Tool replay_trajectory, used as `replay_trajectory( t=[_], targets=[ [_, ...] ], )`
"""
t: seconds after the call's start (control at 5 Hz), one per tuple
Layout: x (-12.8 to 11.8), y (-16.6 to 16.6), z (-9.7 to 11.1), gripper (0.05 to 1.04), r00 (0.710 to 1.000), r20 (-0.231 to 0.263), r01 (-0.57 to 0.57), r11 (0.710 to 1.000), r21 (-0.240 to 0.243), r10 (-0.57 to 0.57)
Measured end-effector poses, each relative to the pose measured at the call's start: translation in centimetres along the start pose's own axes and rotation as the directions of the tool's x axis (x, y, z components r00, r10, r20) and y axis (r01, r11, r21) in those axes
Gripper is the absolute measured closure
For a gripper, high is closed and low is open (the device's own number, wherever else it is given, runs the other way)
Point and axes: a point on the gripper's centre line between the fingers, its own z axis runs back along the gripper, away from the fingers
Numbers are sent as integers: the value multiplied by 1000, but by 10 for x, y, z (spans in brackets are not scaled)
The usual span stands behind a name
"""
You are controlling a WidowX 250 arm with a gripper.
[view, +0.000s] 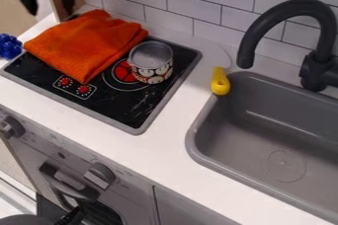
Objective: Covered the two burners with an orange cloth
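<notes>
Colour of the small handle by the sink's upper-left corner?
Yellow handle, best seen in the camera view.

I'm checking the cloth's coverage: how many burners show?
1: the burner beside the orange cloth, partly hidden by the can; another may be hidden under the cloth.

Black hand point(50, 11) at upper left (spread wide).

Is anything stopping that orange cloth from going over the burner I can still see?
Yes, a metal can stands partly on that red burner, right by the edge of the cloth. Nothing visible stands between the gripper and the cloth.
</notes>
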Motion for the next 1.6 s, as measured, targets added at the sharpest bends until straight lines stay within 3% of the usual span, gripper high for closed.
replay_trajectory(
  t=[0.4,0.6,0.8,1.0,1.2,1.4,1.6],
  targets=[
    [3,-15,-20,698,999,43,26,1000,1,-26],
    [-10,-16,-47,919,1000,-23,-19,1000,9,19],
    [-14,-17,-52,1027,998,-24,-52,999,9,52],
    [-22,-16,-56,1031,995,-41,-88,996,20,89],
    [-30,-14,-55,1031,983,-79,-162,984,71,167],
    [-41,-15,-53,1031,965,-118,-215,963,165,236],
    [-58,-12,-50,1031,959,-139,-219,958,184,246]
  ],
)
